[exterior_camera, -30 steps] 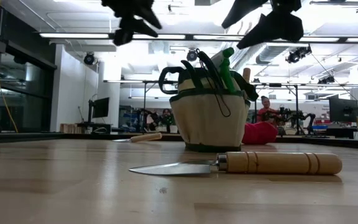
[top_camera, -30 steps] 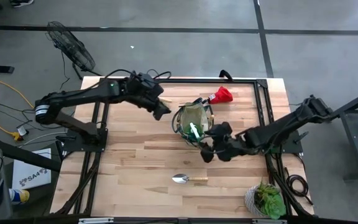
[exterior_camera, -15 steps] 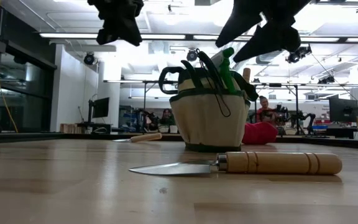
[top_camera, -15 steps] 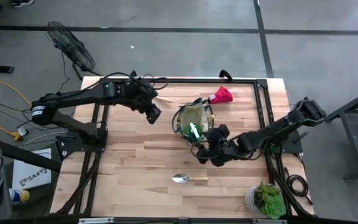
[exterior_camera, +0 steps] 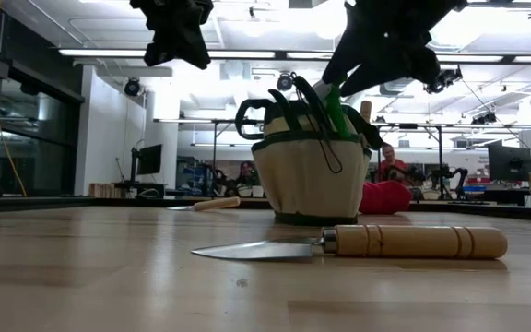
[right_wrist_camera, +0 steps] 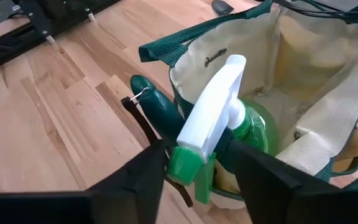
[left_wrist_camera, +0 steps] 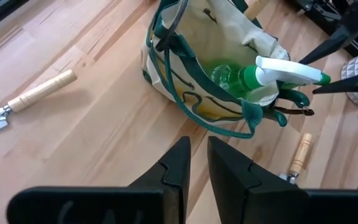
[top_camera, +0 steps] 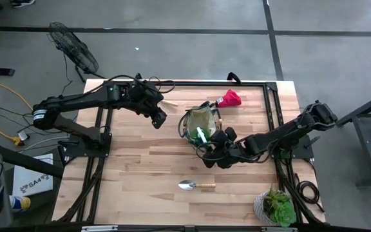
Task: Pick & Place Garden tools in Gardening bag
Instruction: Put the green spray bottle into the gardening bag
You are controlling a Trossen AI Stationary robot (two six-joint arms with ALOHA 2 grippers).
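The khaki gardening bag (top_camera: 198, 122) stands upright at mid-table, also in the low view (exterior_camera: 307, 180). It holds a green spray bottle (right_wrist_camera: 247, 130) with a white trigger head (right_wrist_camera: 213, 118) and dark-handled shears (right_wrist_camera: 157, 106). My right gripper (right_wrist_camera: 194, 149) is open just near of the bag (top_camera: 212, 153), its fingers on either side of the trigger head. My left gripper (top_camera: 160, 118) is shut and empty, raised left of the bag. One wooden-handled trowel (top_camera: 195, 185) lies flat near the front. Another (top_camera: 169, 102) lies at the far left. A red piece (top_camera: 229, 98) lies behind the bag. My right gripper has its two fingers (right_wrist_camera: 157, 158) on either side of the spray bottle's trigger head (right_wrist_camera: 191, 158), slanting down from the table's near right. Whether the fingers touch it I cannot tell. The bottle stands tilted inside the bag.
A potted plant (top_camera: 275, 206) stands at the near right corner. Bare wood lies left of the bag and around the front trowel (exterior_camera: 358, 243). A black frame runs along the table's edges (top_camera: 263, 84).
My right gripper has gone down and toward the bag, coming over the spray bottle's head. My left gripper has drawn a little toward the table's left edge, away from the bag. The bag and tools have stayed in place.
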